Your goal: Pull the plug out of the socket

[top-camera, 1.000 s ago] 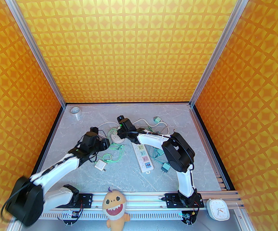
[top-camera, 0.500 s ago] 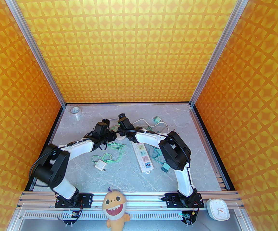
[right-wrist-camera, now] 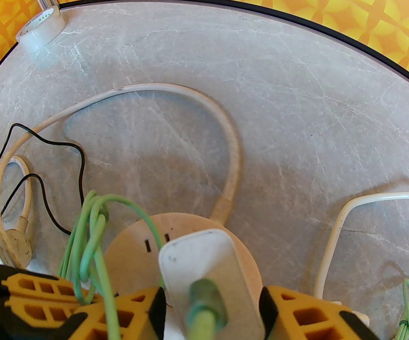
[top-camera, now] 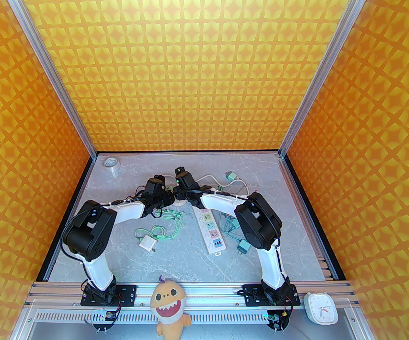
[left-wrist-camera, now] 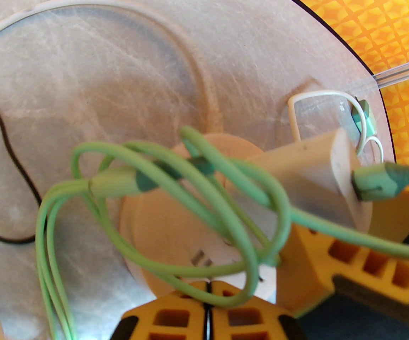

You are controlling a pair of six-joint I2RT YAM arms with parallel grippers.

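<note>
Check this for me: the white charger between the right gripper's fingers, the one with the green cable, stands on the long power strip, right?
Not quite. The white charger with the green cable is between the right gripper's fingers, but it stands on the round beige socket, not the long power strip. The right wrist view shows it.

From the right wrist, the white charger [right-wrist-camera: 204, 257] on the round socket [right-wrist-camera: 130, 257] runs off the bottom edge, and whether the right gripper's [right-wrist-camera: 209, 296] fingers press it is unclear. From the left wrist, the green cable [left-wrist-camera: 284, 207] over that socket is blurred. Overhead, both wrists cover the socket; right of it the right arm hides the power strip's [top-camera: 211, 232] far end.
</note>
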